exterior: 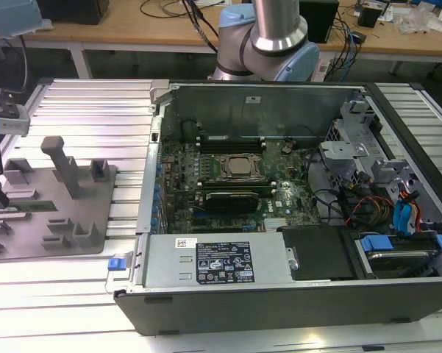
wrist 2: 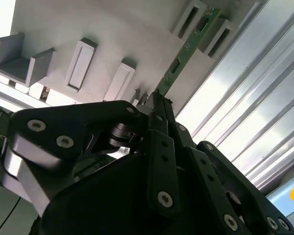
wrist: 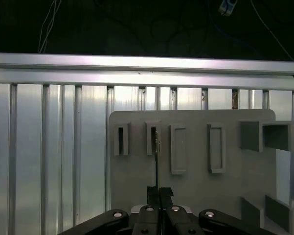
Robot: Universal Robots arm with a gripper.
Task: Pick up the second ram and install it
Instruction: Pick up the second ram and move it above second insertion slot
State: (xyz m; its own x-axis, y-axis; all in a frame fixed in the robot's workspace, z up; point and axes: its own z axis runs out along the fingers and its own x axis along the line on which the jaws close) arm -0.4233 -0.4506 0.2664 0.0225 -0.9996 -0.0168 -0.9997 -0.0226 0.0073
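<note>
The pincer (wrist: 159, 190) is drawn nearly shut, its two dark fingers (wrist 2: 159, 142) pinching the middle of the second ram (wrist 2: 185, 51). No gap shows beside the board, so I judge it gripped, not merely straddled. From the fingertips the green stick runs straight outward, edge-on in the first wrist view, and its far end is raised clear of the slotted holders of the grey fixture plate (wrist: 195, 196). The plate lies on the ribbed aluminium counter (wrist: 49, 147). In the exterior view, plate and pincer sit at nine o'clock of the open computer case (exterior: 279, 301), well apart from the processor (exterior: 240, 168) on its board. The risk, as I judge it, lies in the hold being at the middle only. A knock against either end could twist the stick in the fingers or bend it.
</note>
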